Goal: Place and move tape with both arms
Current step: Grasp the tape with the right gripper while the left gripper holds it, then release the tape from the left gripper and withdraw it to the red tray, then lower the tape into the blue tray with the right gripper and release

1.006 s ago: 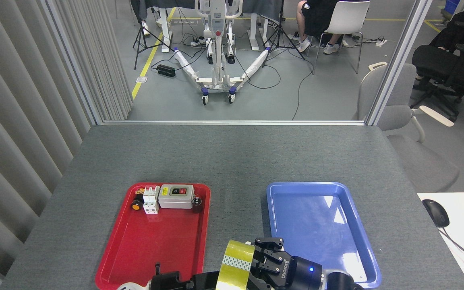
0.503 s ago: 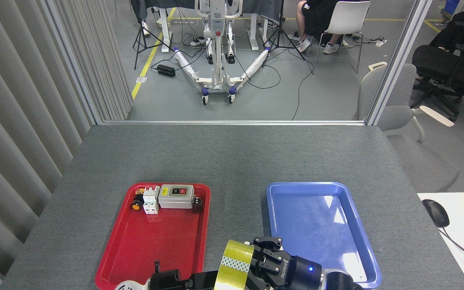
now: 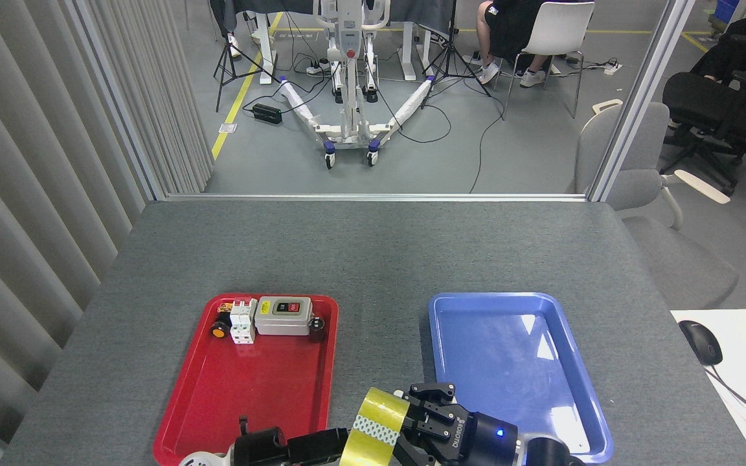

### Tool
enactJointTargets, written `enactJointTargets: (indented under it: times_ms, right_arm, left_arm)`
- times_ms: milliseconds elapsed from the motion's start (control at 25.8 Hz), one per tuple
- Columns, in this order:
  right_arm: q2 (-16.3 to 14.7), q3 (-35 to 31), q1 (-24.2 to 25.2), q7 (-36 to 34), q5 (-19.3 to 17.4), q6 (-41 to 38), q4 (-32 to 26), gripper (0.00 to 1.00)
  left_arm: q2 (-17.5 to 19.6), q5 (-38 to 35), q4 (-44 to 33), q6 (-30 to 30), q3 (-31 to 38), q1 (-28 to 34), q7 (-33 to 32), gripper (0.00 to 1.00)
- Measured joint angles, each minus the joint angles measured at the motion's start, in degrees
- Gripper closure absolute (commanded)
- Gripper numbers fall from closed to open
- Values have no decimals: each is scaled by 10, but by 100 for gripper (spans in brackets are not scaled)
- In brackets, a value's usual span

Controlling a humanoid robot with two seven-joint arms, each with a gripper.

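Yellow tape (image 3: 373, 428) gripped by right gripper (image 3: 415, 421)

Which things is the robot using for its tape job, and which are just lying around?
Part of the job:
- yellow tape roll
- right gripper, beside the roll
- left gripper, at the roll
- blue tray
- red tray

Just lying about:
- grey switch box
- white breaker
- computer mouse

Workcell and the room beyond the table.
A grey felt-covered table (image 3: 373, 252) stands between vertical grey slats (image 3: 43, 162) at left and a metal-framed opening (image 3: 638, 97); beyond, a grey floor (image 3: 509, 162) with yellow line (image 3: 238, 107), wheeled white stand (image 3: 350, 97), cables, tripods, white chair (image 3: 557, 32), grey chair (image 3: 638, 162).
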Motion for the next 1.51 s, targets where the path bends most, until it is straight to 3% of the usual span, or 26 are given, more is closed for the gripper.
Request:
enactJointTargets:
  times_ms: [542,890,968,1084,1161,1239,1355,1510]
  right_arm:
    - [0,0,-1,-10,-1,-2,-1,72]
    - [0,-8,4,-11,-2,-2,-2,72]
    - [0,-27,13,-11,-3,-2,-4,72]
    - [4,-94,35,-11,-4,-2,-7,72]
    - [10,-158,47,0,-5,-2,-7,72]
    - [28,-227,54,31,-6,-2,-4,72]
    - [72,-319,57,91,-6,-2,-1,72]
    - [100,-375,51,163,-4,5,0,72]
  left_arm:
    - [1,-8,16,-17,15,1,2,0]
    - [9,-100,22,10,74,0,182,0]
    - [11,-174,18,17,80,1,228,0]
    - [6,-392,1,40,79,2,310,0]
    - [-1,-562,-11,103,67,2,407,0]
    - [-5,-671,-20,208,41,1,495,0]
    - [-6,-736,-31,343,1,0,570,0]
    - [-5,-758,-40,408,-18,2,624,0]
